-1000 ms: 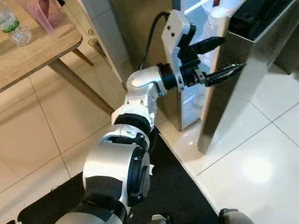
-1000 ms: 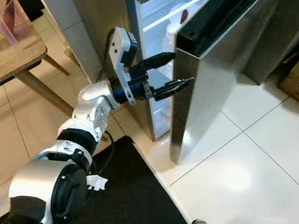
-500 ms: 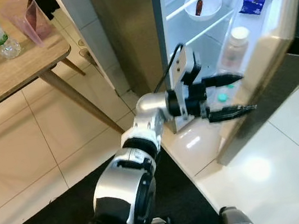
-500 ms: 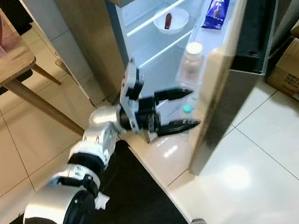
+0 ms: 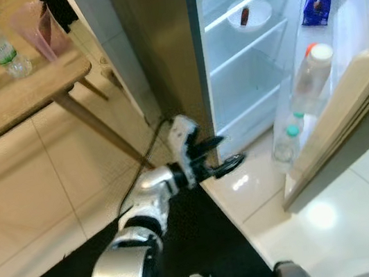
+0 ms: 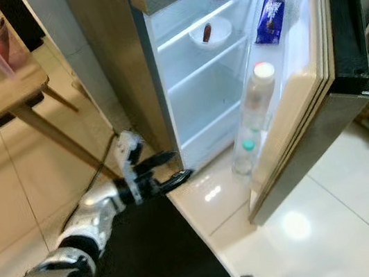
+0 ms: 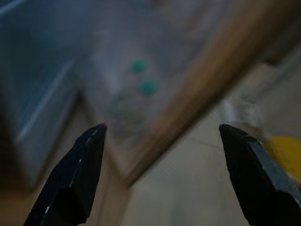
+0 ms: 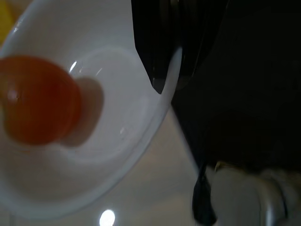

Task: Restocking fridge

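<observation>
Since half a second earlier, the left gripper (image 5: 223,153) had been drawn back from the door (image 5: 349,112) toward the fridge's (image 5: 250,65) near left corner, fingers wide and empty. A white bowl (image 8: 84,155) holding an orange ball (image 8: 37,99) was gripped at its rim by the right gripper (image 8: 160,70). Bottles (image 5: 312,79) stood upright in the door.

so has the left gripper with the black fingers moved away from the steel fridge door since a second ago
Yes. The left gripper was up against the fridge door's edge; it is now low, apart from the door, near the fridge body's front corner, fingers open.
</observation>
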